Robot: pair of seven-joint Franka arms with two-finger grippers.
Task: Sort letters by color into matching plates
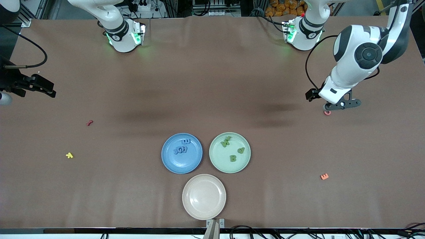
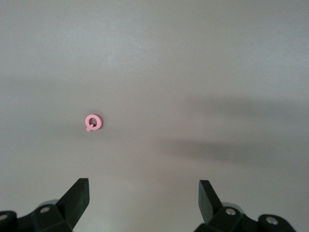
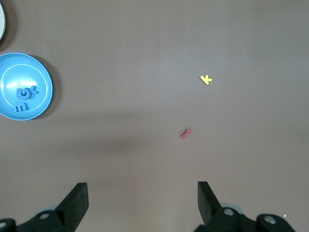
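Three plates lie near the front edge: a blue plate [image 1: 172,162] holding several blue letters [image 1: 182,148], a mint green plate [image 1: 219,162] holding three green letters [image 1: 233,150], and a bare beige-pink plate [image 1: 204,196]. My left gripper [image 1: 343,105] [image 2: 144,186] hangs open and holds nothing, well above the table at the left arm's end, with a pink letter [image 1: 327,113] [image 2: 93,123] below it. My right gripper [image 1: 49,90] [image 3: 142,188] is open and holds nothing, up over the right arm's end. Below it lie a red letter [image 1: 89,122] [image 3: 186,133] and a yellow letter [image 1: 69,155] [image 3: 206,79].
An orange letter [image 1: 324,176] lies alone toward the left arm's end, nearer the front camera than the pink one. The blue plate [image 3: 41,72] with its letters shows in the right wrist view. Brown cloth [image 1: 212,83] covers the table.
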